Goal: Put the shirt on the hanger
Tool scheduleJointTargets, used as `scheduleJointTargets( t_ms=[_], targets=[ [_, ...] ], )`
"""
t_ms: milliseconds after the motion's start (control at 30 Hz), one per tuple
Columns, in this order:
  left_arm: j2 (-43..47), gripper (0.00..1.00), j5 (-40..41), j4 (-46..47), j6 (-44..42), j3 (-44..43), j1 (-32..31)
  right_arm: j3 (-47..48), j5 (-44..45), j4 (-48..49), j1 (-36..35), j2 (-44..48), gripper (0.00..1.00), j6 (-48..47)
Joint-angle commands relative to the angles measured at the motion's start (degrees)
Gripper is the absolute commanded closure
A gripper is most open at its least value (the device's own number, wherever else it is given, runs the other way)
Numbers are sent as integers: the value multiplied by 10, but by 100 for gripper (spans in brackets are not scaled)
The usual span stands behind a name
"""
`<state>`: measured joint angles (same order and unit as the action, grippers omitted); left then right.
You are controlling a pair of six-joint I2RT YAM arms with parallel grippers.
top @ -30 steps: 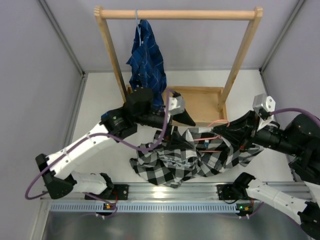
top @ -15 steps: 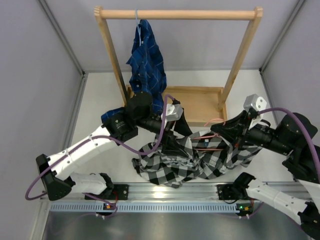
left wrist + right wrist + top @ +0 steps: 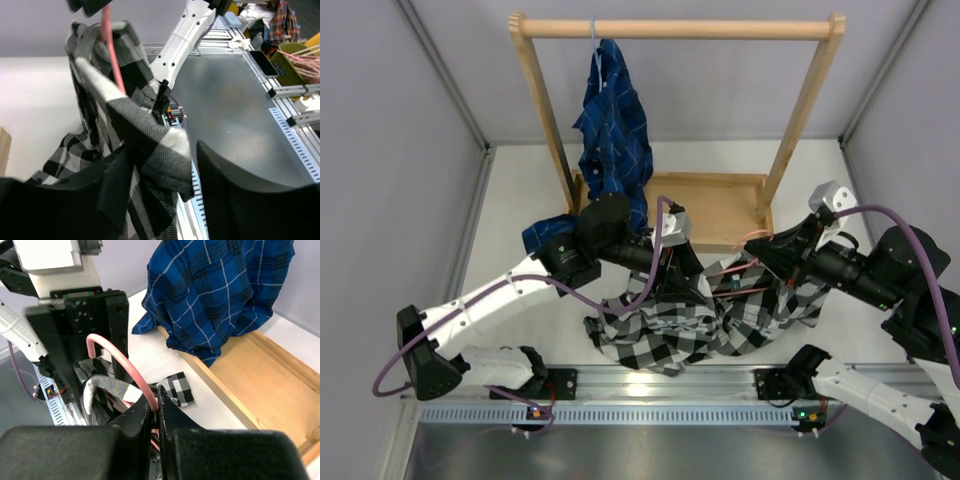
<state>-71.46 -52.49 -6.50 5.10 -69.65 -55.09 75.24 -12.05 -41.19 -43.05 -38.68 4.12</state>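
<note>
The shirt (image 3: 670, 330) sits in a rumpled heap on the counter (image 3: 520, 230), near the front rail and between the two arms, with its far side pulled up off the surface. From the top view you can't really see how it is arranged. The sleeves and collar are lost in the folds, and both wrists cover the raised part.

The hanger (image 3: 113, 50) is mostly buried too. From above only a few short pink stretches poke out of the checks on the right side. The left wrist view shows one pink wire running up through the draped fabric, but its top end is cut off behind a dark blurry shape at the frame edge. The right wrist view shows the curved hook end, and the right claw (image 3: 156, 400) is pressed tight on the wire just below that bend.

The left claw (image 3: 161, 155) is spread, with a thick fold of shirt hanging between its fingers (image 3: 117, 185). The fold lies against one finger, and a thin sliver of daylight shows beside the other, so it isn't pinched. From above this claw's tips are in view at the shirt.

At the far side a blue shirt (image 3: 615, 130) hangs from the wooden rack (image 3: 680, 29), its lower end trailing down behind the left arm. The stuff in the top right corner of the left wrist view includes a red plaid cloth and a bin of pink wires.
</note>
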Motion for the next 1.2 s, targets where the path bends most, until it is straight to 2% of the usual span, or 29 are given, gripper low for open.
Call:
scheduleJointTargets(
  t_ms=[0, 67, 167, 200, 300, 400, 467, 500, 533, 567, 733, 800, 900, 1033, 1167],
  targets=[
    [18, 51, 41, 33, -29, 19, -3, 8, 6, 59, -6, 4, 100, 6],
    [17, 62, 55, 33, -33, 25, -3, 6, 0, 61, -6, 6, 100, 9],
    [11, 86, 75, 33, -35, 21, -3, 1, -22, 66, -6, 8, 100, 12],
    [9, 100, 81, 33, -35, 21, -3, -1, -27, 68, -6, 8, 100, 12],
    [9, 100, 79, 30, -45, 17, -3, -9, -37, 67, -6, 12, 100, 10],
    [15, 100, 43, 0, -77, 8, -2, -19, -47, 62, -6, 28, 100, -2],
    [22, 100, 24, -17, -88, 3, -2, -20, -57, 41, -6, 40, 81, -13],
    [26, 100, 7, -29, -95, -2, -2, -17, -60, 31, -6, 43, 67, -17],
    [26, 100, -2, -33, -98, -4, -2, -12, -61, 1, -6, 49, 42, -27],
    [29, 100, -9, -39, -99, -6, -2, -5, -61, -19, -6, 51, 37, -35],
    [55, 100, -22, -50, -100, -4, -2, 81, -80, -200, -7, 64, 41, -110],
    [62, 100, -34, -50, -99, -4, -2, 83, -88, -245, -19, 77, 40, -114],
    [64, 100, -39, -51, -86, -16, -2, 68, -111, -277, -37, 99, 40, -120],
    [55, 100, -17, -50, -64, -39, -2, 10, -202, -270, -39, 95, 39, -126],
    [50, 100, -26, -50, -58, -47, -2, -19, -181, -247, -38, 82, 44, -121]
  ],
)
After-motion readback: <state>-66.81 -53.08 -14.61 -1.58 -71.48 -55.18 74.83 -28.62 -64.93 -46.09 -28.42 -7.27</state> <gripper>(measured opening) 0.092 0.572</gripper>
